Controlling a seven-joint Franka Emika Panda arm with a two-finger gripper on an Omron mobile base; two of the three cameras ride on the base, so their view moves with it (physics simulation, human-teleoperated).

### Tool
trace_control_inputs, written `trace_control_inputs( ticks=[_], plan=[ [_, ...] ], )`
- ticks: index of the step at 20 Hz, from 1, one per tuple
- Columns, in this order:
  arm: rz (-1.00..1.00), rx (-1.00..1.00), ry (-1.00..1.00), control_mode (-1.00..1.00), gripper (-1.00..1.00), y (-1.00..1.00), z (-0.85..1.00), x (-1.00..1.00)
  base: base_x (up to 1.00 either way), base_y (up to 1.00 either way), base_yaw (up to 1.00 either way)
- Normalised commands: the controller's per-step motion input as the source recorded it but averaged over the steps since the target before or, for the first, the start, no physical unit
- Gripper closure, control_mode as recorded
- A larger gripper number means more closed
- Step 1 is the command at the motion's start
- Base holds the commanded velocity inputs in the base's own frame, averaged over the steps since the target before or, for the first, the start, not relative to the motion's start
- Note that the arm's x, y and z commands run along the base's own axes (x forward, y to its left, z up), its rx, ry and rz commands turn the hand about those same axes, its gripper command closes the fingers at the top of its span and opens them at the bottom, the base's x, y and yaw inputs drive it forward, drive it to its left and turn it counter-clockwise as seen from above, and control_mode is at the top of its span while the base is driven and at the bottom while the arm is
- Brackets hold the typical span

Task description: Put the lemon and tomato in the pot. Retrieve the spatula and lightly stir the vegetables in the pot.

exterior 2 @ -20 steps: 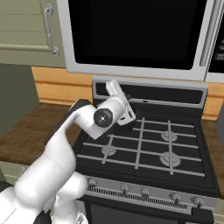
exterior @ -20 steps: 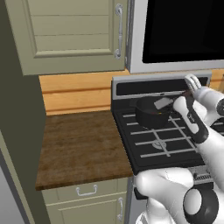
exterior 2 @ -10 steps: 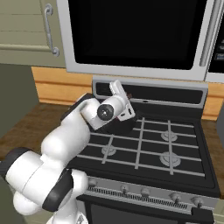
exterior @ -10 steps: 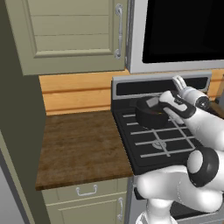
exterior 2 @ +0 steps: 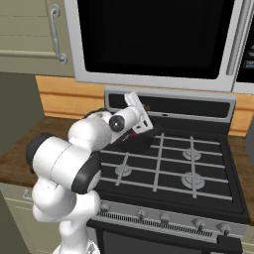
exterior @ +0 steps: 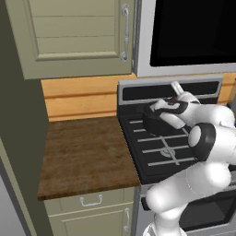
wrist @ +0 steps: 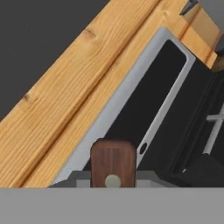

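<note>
Since the earlier frames the arm has folded further over the stove, its elbow now bulking at right of centre in the left base view and at lower left in the right base view, while the hand has stayed above the rear left burner. At centre right of the left base view, the black pot (exterior: pixel 154 120) sits on the stove (exterior: pixel 156 154) near the back panel, with the white hand lying across its rim and hiding what it holds; the tomato and lemon cannot be made out. From the right base view the pot (exterior 2: pixel 136 144) shows as a dark low shape near the centre, under the tilted gripper (exterior 2: pixel 144 121). Up close in the hand view, a brown wooden spatula handle (wrist: pixel 113 164) with a pale rivet rises at bottom centre between the fingers, so the gripper (wrist: pixel 113 183) is clenched on it; behind it run the wooden backsplash (wrist: pixel 74 87) diagonally and the stove's dark back panel (wrist: pixel 153 100). At left in the left base view lies a brown wooden counter (exterior: pixel 85 154) beneath a green cabinet (exterior: pixel 73 37), and a dark-fronted microwave (exterior 2: pixel 158 37) spans the top of the right base view.
</note>
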Motion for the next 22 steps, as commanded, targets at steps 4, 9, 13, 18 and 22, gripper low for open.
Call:
trace_control_inputs(
  ticks=[4, 9, 13, 18, 22],
  plan=[
    [-0.04, -0.15, 0.0, -1.0, 1.0, 0.0, -0.32, 0.4, 0.0, 0.0, 0.0],
    [-0.04, -0.14, 0.03, -1.0, 1.0, 0.0, -0.23, 0.43, 0.0, 0.0, 0.0],
    [-0.05, -0.11, 0.16, -1.0, 1.0, 0.0, -0.08, 0.51, 0.0, 0.0, 0.0],
    [-0.03, -0.12, 0.26, -1.0, 1.0, 0.01, 0.0, 0.54, 0.0, 0.0, 0.0],
    [0.0, -0.12, 0.18, -1.0, 1.0, 0.31, -0.07, 0.44, 0.0, 0.0, 0.0]
  ],
)
